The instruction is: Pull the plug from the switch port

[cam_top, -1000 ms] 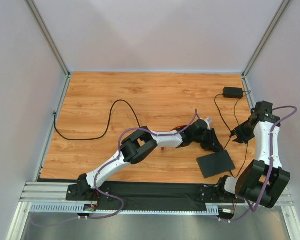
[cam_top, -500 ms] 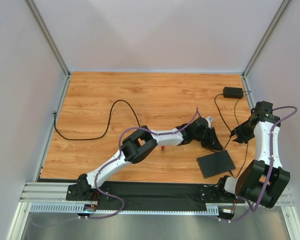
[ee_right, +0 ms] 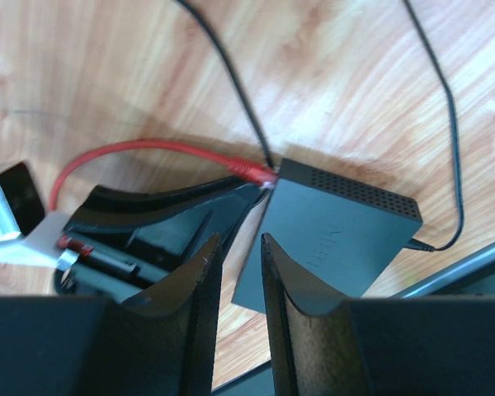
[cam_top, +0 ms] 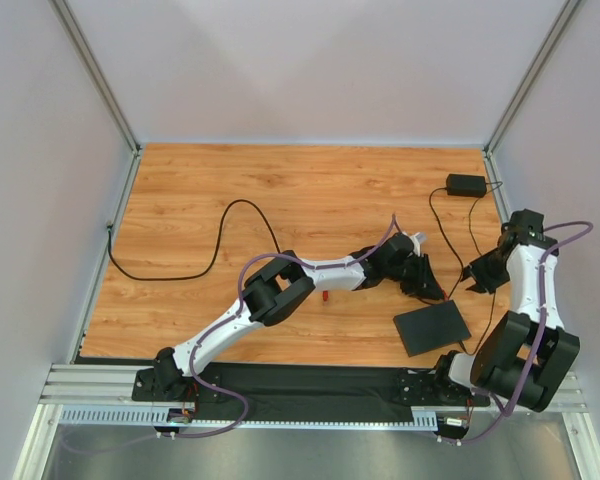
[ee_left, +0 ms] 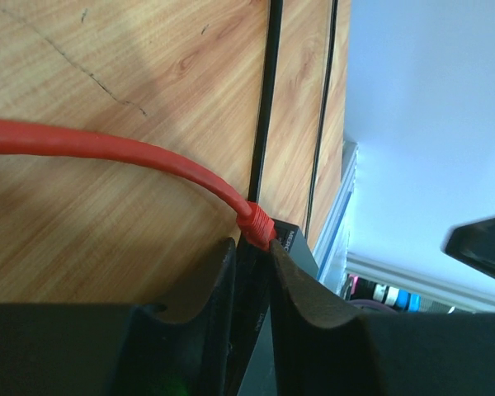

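Shifted slightly since a second ago: right arm, wrist a touch lower; left arm stays reached out to the switch.

- Left gripper [ee_left: 253, 246]: fingers drawn close, a slim gap between them. The tips sit at the plug; whether they actually pinch it cannot be told.
- Plug [ee_left: 256, 223]: red, seated in the edge of the switch at its far corner. The switch port itself is hidden behind it.
- Red cable [ee_left: 107, 148]: runs from the plug away from the switch, lying on the table [cam_top: 280, 180].
- Switch [ee_right: 338, 239]: thin flat black box, lying flat on the wood; vent holes along one edge.
- Right gripper [ee_right: 241, 247]: fingers narrowly parted, nothing between them; held in the air beyond the switch's far right side, apart from it.
- Thin black cable [ee_right: 450, 124]: curves round the switch's right side to a small connector at its edge.
- Adapter brick [cam_top: 466, 185]: small, black, well beyond the switch's far side.
- Long black cable [cam_top: 220, 240]: looped on the wood, well to the left of the switch.
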Controlling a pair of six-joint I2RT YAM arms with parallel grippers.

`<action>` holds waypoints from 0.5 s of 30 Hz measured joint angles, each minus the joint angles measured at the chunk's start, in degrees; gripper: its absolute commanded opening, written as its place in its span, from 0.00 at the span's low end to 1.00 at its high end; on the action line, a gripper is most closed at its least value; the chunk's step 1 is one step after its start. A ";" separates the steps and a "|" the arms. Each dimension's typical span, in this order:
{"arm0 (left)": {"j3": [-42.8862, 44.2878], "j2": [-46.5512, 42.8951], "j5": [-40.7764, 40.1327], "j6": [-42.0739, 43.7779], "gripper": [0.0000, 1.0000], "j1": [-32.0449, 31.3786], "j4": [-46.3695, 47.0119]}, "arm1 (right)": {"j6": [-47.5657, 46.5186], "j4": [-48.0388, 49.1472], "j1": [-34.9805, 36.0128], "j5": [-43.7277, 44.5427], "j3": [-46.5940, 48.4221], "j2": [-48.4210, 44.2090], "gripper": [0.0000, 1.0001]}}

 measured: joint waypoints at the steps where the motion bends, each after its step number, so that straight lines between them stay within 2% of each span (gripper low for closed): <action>1: -0.02 0.00 0.02 0.59 0.36 0.02 -0.07 | 0.09 0.24 -0.70 0.17 -0.59 0.44 0.28; 4: 0.31 0.00 0.72 2.54 0.40 0.22 -0.39 | 0.61 2.69 -3.74 0.20 -4.09 1.73 0.28; 9: 0.96 0.00 2.16 4.61 0.41 0.37 -1.07 | 1.40 5.18 -10.32 0.11 -9.31 3.69 0.28; 15: 0.68 0.00 3.43 4.68 0.40 0.59 -0.63 | 1.88 7.50 -12.59 -0.50 -13.99 4.90 0.28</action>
